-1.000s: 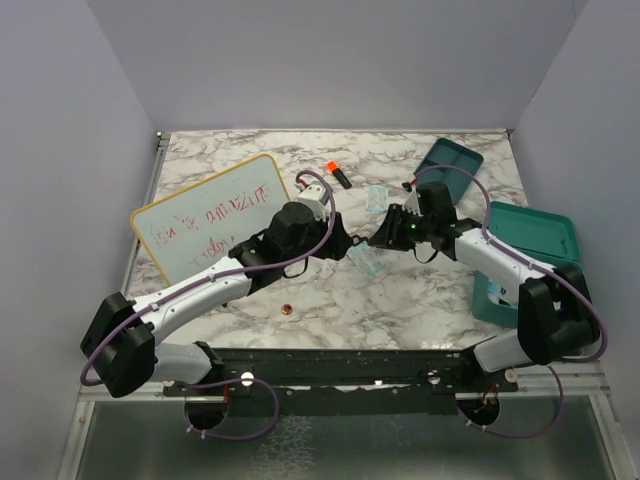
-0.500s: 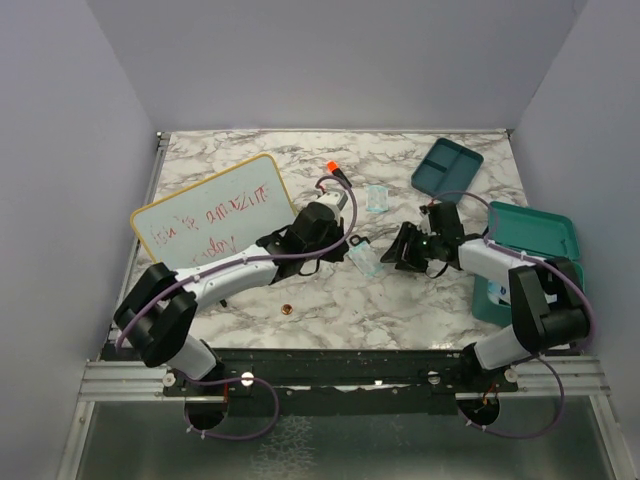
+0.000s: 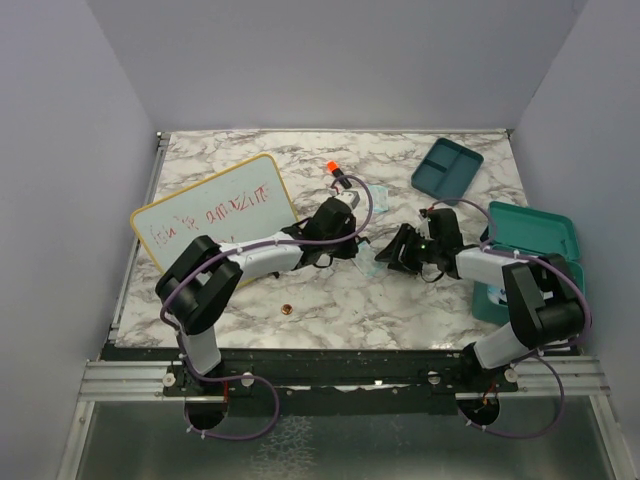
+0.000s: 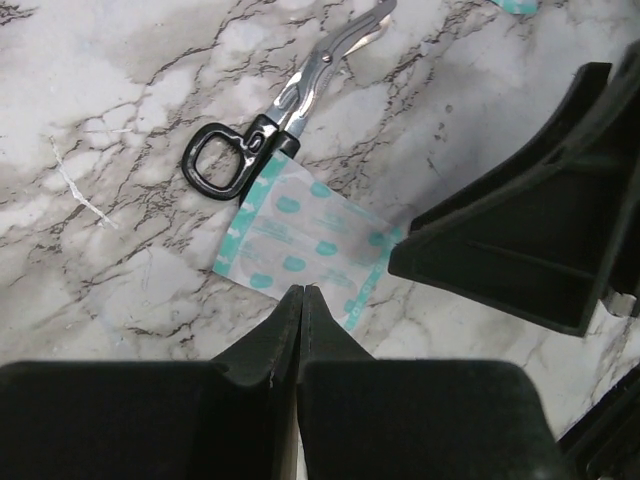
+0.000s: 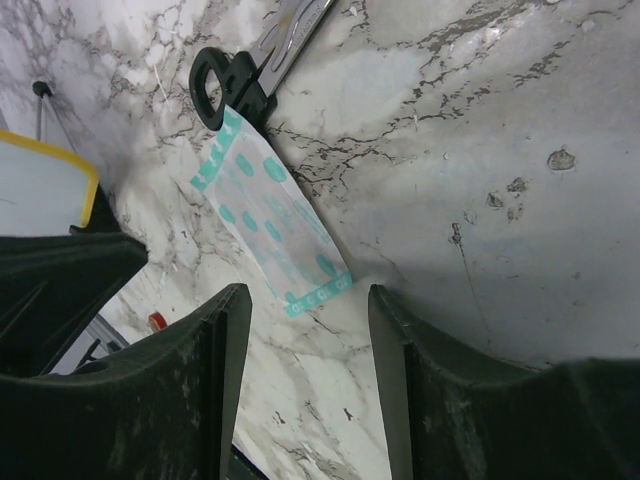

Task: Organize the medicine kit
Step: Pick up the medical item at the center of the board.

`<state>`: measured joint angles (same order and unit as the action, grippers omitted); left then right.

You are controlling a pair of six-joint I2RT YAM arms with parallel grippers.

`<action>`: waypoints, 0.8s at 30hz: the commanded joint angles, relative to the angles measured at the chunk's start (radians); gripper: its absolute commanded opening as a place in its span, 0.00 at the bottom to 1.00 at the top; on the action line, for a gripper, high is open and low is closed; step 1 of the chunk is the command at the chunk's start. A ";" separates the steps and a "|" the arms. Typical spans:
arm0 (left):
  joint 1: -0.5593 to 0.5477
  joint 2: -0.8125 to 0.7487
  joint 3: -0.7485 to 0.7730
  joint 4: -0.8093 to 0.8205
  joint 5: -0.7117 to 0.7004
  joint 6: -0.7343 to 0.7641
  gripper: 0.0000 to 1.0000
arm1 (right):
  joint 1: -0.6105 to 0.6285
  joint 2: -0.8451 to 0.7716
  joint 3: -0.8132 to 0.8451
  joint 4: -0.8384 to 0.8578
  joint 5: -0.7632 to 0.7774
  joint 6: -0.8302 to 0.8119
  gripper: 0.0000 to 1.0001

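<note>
The teal medicine kit case (image 3: 528,240) sits at the right edge of the table (image 3: 330,310), its tray insert (image 3: 447,167) well apart at the far side; between the arms lies a bandage packet (image 4: 305,245), one corner against the scissors (image 4: 280,110); the left gripper (image 4: 302,296) is closed tight, tips in the air short of the packet, not pinching it; the right gripper (image 5: 305,335) stands partly open, holding nothing, the packet just ahead.

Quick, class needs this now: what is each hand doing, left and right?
Left hand: closed, fingertips together in the air, clear of the bandage packet; no grip on it.
Right hand: open, holding nothing.
</note>
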<state>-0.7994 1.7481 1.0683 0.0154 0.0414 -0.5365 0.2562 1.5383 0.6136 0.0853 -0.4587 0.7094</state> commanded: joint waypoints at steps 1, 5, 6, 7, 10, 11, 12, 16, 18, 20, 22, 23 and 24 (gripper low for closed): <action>0.019 0.057 0.043 0.012 0.045 -0.032 0.00 | 0.002 0.026 -0.038 0.098 -0.011 0.035 0.56; 0.032 0.090 0.042 0.026 0.057 -0.031 0.00 | 0.002 0.044 -0.040 0.113 -0.018 0.031 0.57; 0.036 0.097 0.041 0.029 0.059 -0.028 0.00 | 0.003 0.046 -0.041 0.118 -0.018 0.032 0.57; 0.038 0.103 0.039 0.029 0.061 -0.024 0.00 | 0.003 0.048 -0.043 0.125 -0.019 0.034 0.57; 0.045 0.108 0.024 0.035 0.060 -0.020 0.00 | 0.002 0.052 -0.046 0.146 -0.026 0.047 0.57; 0.046 0.109 0.018 0.042 0.065 -0.017 0.00 | 0.002 0.052 -0.048 0.156 -0.033 0.052 0.57; 0.046 0.112 0.012 0.046 0.072 -0.013 0.00 | 0.002 0.054 -0.050 0.164 -0.038 0.057 0.57; 0.046 0.137 0.016 0.045 0.090 0.005 0.00 | 0.002 0.061 -0.061 0.194 -0.056 0.078 0.57; 0.046 0.146 0.016 0.043 0.089 0.010 0.00 | 0.002 0.069 -0.069 0.210 -0.064 0.086 0.57; 0.046 0.154 0.014 0.033 0.091 0.009 0.00 | 0.002 0.075 -0.072 0.220 -0.072 0.090 0.57; 0.046 0.156 0.006 0.028 0.092 0.007 0.00 | 0.003 0.077 -0.079 0.235 -0.079 0.097 0.56; 0.046 0.156 0.000 0.029 0.092 0.005 0.00 | 0.002 0.076 -0.084 0.242 -0.081 0.097 0.56; 0.046 0.156 -0.006 0.032 0.092 0.003 0.00 | 0.002 0.077 -0.086 0.248 -0.083 0.098 0.55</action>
<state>-0.7547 1.8896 1.0870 0.0425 0.1093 -0.5411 0.2562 1.5921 0.5606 0.3061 -0.5190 0.7963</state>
